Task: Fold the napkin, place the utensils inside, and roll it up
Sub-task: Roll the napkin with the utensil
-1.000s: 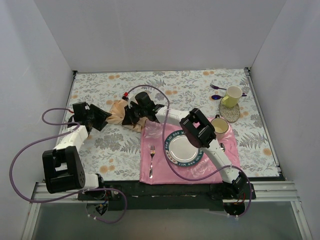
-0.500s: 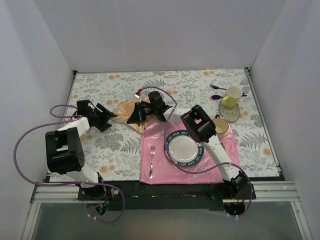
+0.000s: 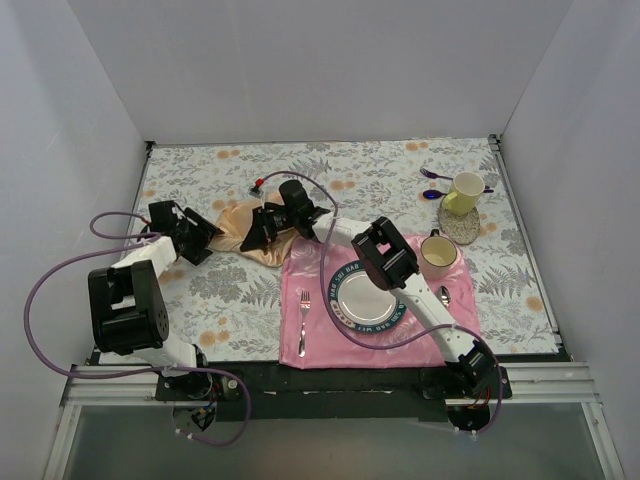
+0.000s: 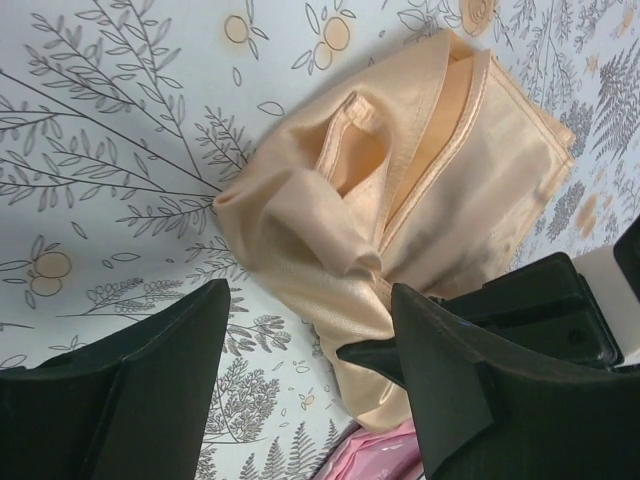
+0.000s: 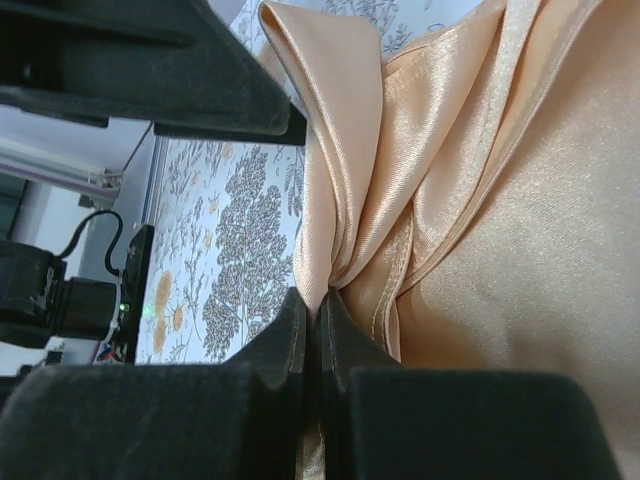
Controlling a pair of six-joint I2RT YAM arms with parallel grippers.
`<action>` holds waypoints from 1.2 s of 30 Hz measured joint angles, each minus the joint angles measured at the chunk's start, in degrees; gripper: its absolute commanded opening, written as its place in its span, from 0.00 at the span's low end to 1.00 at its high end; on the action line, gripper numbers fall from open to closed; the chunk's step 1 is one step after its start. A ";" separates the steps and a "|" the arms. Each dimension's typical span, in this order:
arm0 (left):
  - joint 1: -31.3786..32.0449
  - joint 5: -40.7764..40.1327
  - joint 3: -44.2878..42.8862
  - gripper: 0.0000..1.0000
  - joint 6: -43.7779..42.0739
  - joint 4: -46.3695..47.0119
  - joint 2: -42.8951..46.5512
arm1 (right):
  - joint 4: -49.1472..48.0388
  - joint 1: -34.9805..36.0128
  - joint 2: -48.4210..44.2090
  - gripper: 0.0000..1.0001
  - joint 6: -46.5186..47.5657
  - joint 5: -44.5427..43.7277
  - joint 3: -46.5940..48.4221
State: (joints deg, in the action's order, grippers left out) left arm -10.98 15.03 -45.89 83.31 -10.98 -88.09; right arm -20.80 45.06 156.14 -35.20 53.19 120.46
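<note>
The right claw pinches a fold of the napkin, apparently to drag it over, while the left claw stands spread, the crumpled corner just ahead for grabbing.

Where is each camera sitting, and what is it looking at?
Top external: high behind the arm bases, looking down at the table; both arms show.
Left wrist: on the left arm, facing the napkin; the open left gripper frames it.
Right wrist: on the right arm, close on the napkin pinched in the right gripper.
Both wrist views share the napkin.
</note>
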 measured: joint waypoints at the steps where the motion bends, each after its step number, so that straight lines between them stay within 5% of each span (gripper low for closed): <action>1: -0.24 -0.33 0.07 0.64 -0.04 -0.04 -0.04 | 0.48 0.11 0.00 0.01 0.96 0.57 0.11; 11: -0.74 0.37 0.11 0.56 -3.45 0.72 -2.43 | 5.31 0.68 -0.72 0.01 9.46 2.51 0.57; 18: -0.92 1.75 -0.76 0.27 -6.67 0.37 -4.24 | 11.67 1.18 -1.27 0.01 16.09 2.08 2.54; 28: -1.97 2.10 -0.63 0.05 -10.16 -4.17 -1.01 | 20.55 2.89 -3.85 0.01 27.43 0.11 3.80; 31: -2.19 1.68 -0.61 0.09 -10.71 -6.05 2.03 | 24.81 4.22 -5.84 0.01 31.80 -3.19 3.93; 33: -2.32 1.57 -0.63 0.34 -10.91 -6.51 3.39 | 27.69 5.20 -7.54 0.01 34.21 -6.78 3.80; 36: -2.36 2.40 -0.72 0.46 -10.40 -6.38 3.65 | 29.90 6.64 -10.25 0.01 35.76 -12.57 1.25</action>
State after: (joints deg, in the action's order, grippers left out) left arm -13.34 17.43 -46.61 72.90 -17.37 -84.44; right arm 9.10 51.70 145.88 0.56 40.62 121.71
